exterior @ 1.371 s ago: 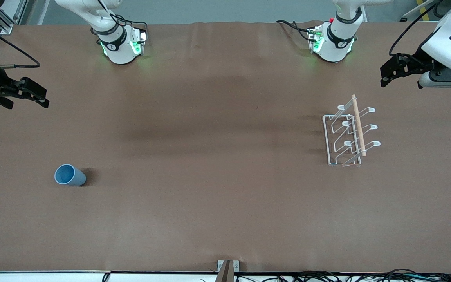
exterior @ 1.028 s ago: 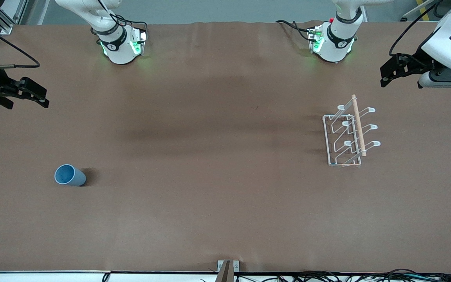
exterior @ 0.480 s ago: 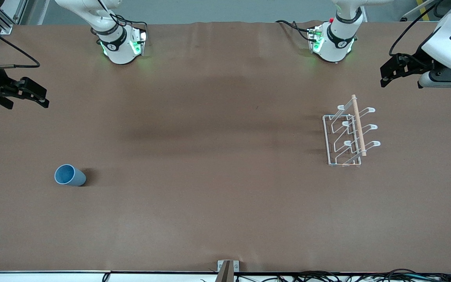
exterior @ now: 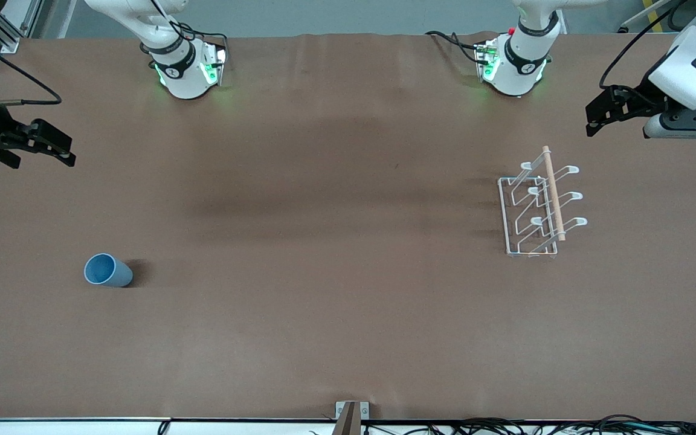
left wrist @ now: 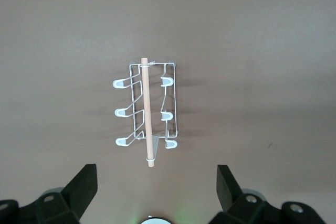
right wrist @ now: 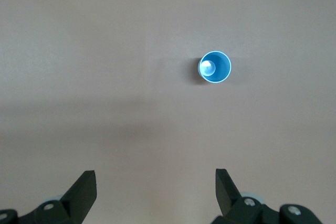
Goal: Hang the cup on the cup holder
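The light-blue cup (exterior: 107,270) stands upright on the brown table toward the right arm's end; it also shows from above in the right wrist view (right wrist: 214,67). The white wire cup holder (exterior: 538,207) with its wooden rod stands toward the left arm's end, and shows in the left wrist view (left wrist: 147,109). My right gripper (exterior: 52,145) is open and empty, high over the table's edge, well apart from the cup. My left gripper (exterior: 605,112) is open and empty, high above the table beside the cup holder.
The two arm bases (exterior: 186,72) (exterior: 514,66) stand at the table's edge farthest from the front camera. A small metal bracket (exterior: 351,414) sits at the nearest edge. Cables run along that edge.
The left arm's hand has shifted very slightly over the table near the cup holder. The right arm, cup and cup holder have not moved.
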You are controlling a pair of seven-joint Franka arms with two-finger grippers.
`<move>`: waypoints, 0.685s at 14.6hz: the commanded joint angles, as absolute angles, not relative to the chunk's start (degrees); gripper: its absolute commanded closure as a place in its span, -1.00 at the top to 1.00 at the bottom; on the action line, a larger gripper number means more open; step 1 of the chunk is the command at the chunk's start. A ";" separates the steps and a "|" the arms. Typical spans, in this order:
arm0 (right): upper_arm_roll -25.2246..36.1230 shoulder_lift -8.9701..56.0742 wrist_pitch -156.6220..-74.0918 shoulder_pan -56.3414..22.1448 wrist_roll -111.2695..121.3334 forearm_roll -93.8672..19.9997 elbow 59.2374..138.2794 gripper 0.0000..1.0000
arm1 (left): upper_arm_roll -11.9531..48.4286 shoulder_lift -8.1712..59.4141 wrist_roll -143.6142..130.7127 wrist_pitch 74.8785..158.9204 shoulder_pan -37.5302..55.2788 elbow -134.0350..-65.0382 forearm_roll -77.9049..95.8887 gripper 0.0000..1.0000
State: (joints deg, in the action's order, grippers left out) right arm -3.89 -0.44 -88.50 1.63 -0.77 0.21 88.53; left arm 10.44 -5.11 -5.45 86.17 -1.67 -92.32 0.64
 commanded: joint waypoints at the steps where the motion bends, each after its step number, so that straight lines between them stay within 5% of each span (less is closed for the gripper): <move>1: -4.31 -0.97 -89.30 3.34 0.00 -0.53 89.91 1.00 | 10.72 -3.96 -4.39 85.08 -1.93 -90.79 -0.09 1.00; 10: -4.31 0.61 -95.88 7.99 5.09 -0.62 95.79 1.00 | 10.81 -2.90 -4.92 85.17 -1.85 -90.62 0.35 1.00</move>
